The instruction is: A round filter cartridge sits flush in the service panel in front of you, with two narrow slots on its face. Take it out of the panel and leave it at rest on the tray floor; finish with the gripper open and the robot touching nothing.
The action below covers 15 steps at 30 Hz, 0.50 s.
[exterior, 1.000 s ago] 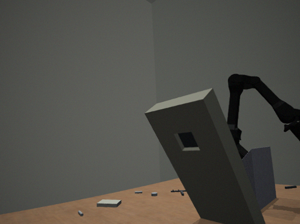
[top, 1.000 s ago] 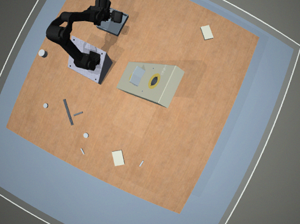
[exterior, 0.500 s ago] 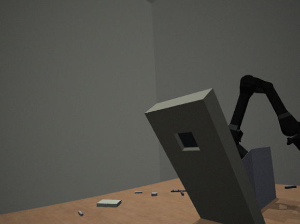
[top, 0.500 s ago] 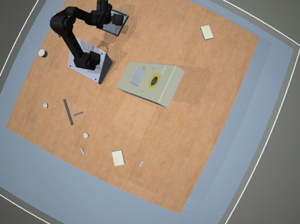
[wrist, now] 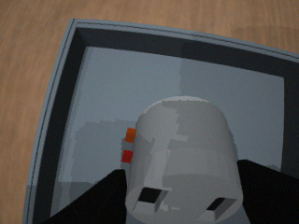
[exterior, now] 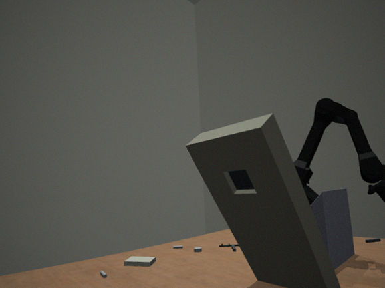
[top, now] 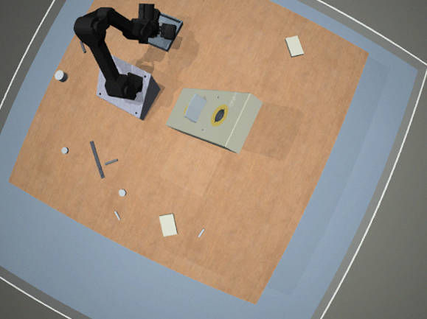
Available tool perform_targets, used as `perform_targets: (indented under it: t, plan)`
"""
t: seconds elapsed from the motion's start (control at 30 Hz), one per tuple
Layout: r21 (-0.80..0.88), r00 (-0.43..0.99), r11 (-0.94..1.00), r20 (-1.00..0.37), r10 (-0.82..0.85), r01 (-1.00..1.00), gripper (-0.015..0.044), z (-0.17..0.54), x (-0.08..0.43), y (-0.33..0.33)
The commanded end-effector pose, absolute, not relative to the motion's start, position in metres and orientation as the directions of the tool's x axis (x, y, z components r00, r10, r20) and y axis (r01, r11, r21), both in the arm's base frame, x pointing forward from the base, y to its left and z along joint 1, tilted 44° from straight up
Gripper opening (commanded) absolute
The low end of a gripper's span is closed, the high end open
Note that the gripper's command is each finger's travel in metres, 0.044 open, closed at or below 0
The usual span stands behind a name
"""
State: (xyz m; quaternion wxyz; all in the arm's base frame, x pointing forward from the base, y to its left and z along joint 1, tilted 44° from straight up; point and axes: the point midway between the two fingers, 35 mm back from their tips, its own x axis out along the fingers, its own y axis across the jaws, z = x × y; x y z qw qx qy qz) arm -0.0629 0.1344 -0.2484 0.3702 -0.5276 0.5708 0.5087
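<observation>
Cartridge, grey, round, two dark slots

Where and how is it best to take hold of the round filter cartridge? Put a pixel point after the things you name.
Best to grip the filter cartridge (wrist: 184, 149) by its round side wall near the slotted end, coming from that end, one finger on each side. The slotted face points up toward the hand (wrist: 183, 175), and the opposite curved sides give the fingers room; the orange and red tabs sit farther along, at one side.
</observation>
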Motion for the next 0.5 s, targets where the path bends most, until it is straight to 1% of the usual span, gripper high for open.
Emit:
perform_targets:
  t: [0.0, 0.27, 0.37, 0.47]
  plan:
    - [0.191, -0.170, -0.075, -0.960, -0.223, -0.979, 0.0236, -0.248, -0.063, 0.136]
    - [0.191, -0.170, -0.075, -0.960, -0.223, -0.979, 0.0440, -0.248, -0.063, 0.136]
    - [0.190, -0.170, -0.075, -0.960, -0.223, -0.979, 0.0440, -0.247, -0.063, 0.137]
    - [0.190, -0.169, -0.075, -0.960, -0.223, -0.979, 0.0440, -0.230, -0.061, 0.157]
